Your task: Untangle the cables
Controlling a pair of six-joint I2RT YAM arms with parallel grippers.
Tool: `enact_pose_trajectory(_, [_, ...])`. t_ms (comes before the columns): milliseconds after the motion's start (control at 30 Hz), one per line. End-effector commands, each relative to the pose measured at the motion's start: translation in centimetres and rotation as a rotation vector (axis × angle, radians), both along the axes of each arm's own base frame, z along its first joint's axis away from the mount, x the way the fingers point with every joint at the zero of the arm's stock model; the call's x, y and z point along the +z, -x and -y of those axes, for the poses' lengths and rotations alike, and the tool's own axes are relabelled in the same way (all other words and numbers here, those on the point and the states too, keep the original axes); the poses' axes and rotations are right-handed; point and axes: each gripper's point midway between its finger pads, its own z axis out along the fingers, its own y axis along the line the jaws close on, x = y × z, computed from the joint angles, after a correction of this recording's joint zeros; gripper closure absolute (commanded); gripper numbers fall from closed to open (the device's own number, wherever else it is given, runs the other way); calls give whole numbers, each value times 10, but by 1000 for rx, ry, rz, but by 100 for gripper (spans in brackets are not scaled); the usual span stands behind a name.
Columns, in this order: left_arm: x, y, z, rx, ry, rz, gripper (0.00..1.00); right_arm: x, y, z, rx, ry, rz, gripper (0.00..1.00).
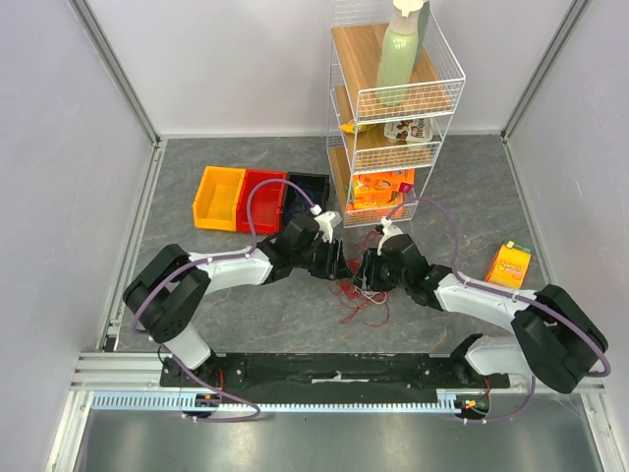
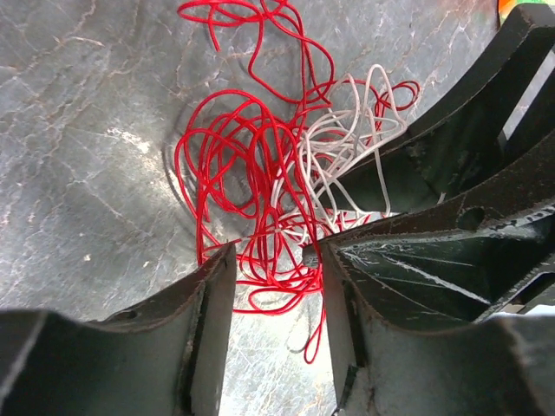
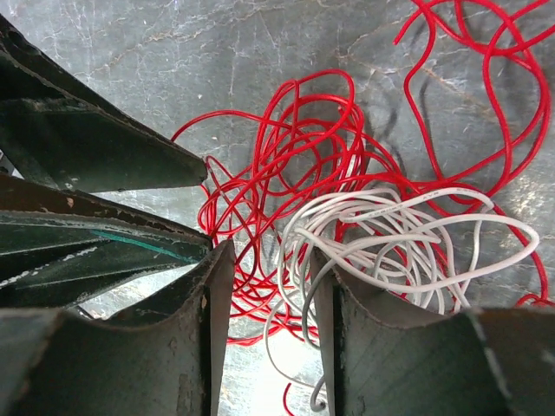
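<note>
A clump of thin red cables lies on the grey table at the centre. In the left wrist view the red cable is tangled with a white cable. My left gripper is open, and its fingertips straddle the red loops at the clump's edge. My right gripper faces it closely from the right, also open. Its jaws stand around red strands and white strands. Each gripper's fingers show in the other's wrist view.
Yellow, red and black bins stand behind the left arm. A wire shelf rack with a green bottle stands at the back centre. An orange box lies at the right.
</note>
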Motion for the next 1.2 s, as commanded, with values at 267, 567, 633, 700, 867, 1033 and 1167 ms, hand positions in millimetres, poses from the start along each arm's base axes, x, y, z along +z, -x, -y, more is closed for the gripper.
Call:
enact_pose_trajectory(267, [17, -3, 27, -40, 111, -21, 53, 7, -3, -17, 16, -95, 23, 72])
enact_pose_trajectory(567, [11, -5, 29, -32, 101, -33, 64, 1, -3, -19, 10, -95, 6, 68])
enact_pose_trajectory(633, [15, -7, 28, -19, 98, -20, 81, 1, -3, -19, 9, -94, 7, 67])
enact_pose_trajectory(700, [22, -7, 26, -15, 101, -3, 88, 0, -3, -19, 9, -91, 4, 66])
enact_pose_trajectory(867, [44, 2, 24, -50, 150, 15, 92, -7, -7, -28, 16, -102, -12, 63])
enact_pose_trajectory(1033, [53, 6, 14, -29, 140, 33, 87, -13, -15, -16, -50, -48, 4, 88])
enact_pose_trajectory(1167, [49, 2, -1, 8, 79, 72, 23, -10, -10, -7, -37, -12, 31, 100])
